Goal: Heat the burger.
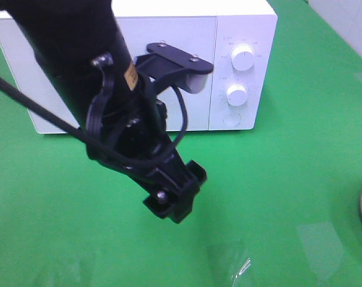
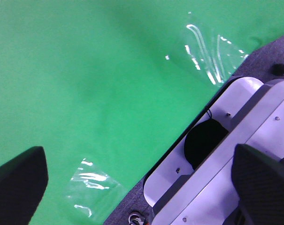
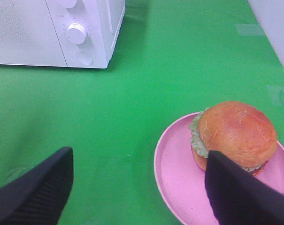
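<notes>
We see a green tabletop with a white microwave; its dial labels are too small to read. Burger sits on the pink plate. Left gripper and right gripper both spread apart, empty

Glossy golden-brown burger with frilly green lettuce sits upright on a pink plate.

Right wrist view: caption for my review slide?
Open right claw above burger on pink plate, closed microwave behind.
</notes>
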Tool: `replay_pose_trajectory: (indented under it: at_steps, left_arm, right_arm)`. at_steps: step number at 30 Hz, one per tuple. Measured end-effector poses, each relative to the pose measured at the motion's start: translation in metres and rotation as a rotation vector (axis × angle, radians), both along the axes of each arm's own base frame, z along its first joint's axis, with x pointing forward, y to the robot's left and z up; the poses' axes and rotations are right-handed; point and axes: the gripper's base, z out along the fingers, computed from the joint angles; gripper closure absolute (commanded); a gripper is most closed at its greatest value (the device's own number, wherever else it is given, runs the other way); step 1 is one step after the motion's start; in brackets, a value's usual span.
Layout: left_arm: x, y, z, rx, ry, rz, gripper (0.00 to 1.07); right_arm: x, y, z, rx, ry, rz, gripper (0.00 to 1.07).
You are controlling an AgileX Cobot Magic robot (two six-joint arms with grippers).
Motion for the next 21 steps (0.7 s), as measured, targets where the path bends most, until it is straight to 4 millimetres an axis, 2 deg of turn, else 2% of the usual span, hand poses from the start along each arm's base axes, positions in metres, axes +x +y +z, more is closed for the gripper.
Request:
replay_pose_trajectory:
  at_steps: [1,2,3,5,6,7,10,12,13,14,15,16,19,20,21]
  left_arm:
    - [0.0,0.0,0.0,0.0,0.0,0.0,0.08]
    - [0.01,0.012,0.005,0.0,0.002,0.047,0.08]
    - [0.01,0.012,0.005,0.0,0.002,0.047,0.08]
    - [0.035,0.047,0.02,-0.021,-0.007,0.177,0.08]
    - [0.035,0.047,0.02,-0.021,-0.007,0.177,0.08]
    - [0.044,0.066,0.028,-0.025,-0.013,0.236,0.08]
    - [0.047,0.074,0.032,-0.026,-0.016,0.257,0.08]
    - [0.06,0.117,0.048,-0.027,-0.029,0.368,0.08]
    - [0.06,0.117,0.048,-0.027,-0.029,0.368,0.08]
    - [0.063,0.141,0.057,-0.024,-0.034,0.43,0.08]
    - [0.063,0.141,0.057,-0.024,-0.034,0.43,0.08]
    - [0.065,0.163,0.065,-0.028,-0.05,0.484,0.08]
    - [0.065,0.175,0.07,-0.034,-0.064,0.516,0.08]
    - [0.063,0.195,0.078,-0.044,-0.092,0.568,0.08]
    - [0.063,0.195,0.078,-0.044,-0.092,0.568,0.08]
  right_arm:
    - [0.0,0.0,0.0,0.0,0.0,0.0,0.31]
    - [0.0,0.0,0.0,0.0,0.0,0.0,0.31]
    - [0.0,0.0,0.0,0.0,0.0,0.0,0.31]
    - [0.0,0.0,0.0,0.0,0.0,0.0,0.31]
    - [0.0,0.0,0.0,0.0,0.0,0.0,0.31]
    - [0.0,0.0,0.0,0.0,0.0,0.0,0.31]
    - [0.0,0.0,0.0,0.0,0.0,0.0,0.31]
    - [0.0,0.0,0.0,0.0,0.0,0.0,0.31]
    - [0.0,0.0,0.0,0.0,0.0,0.0,0.31]
    - [0.0,0.0,0.0,0.0,0.0,0.0,0.31]
    - [0.0,0.0,0.0,0.0,0.0,0.0,0.31]
    - [0.0,0.0,0.0,0.0,0.0,0.0,0.31]
    - [0.0,0.0,0.0,0.0,0.0,0.0,0.31]
    - [0.0,0.0,0.0,0.0,0.0,0.0,0.31]
    - [0.0,0.0,0.0,0.0,0.0,0.0,0.31]
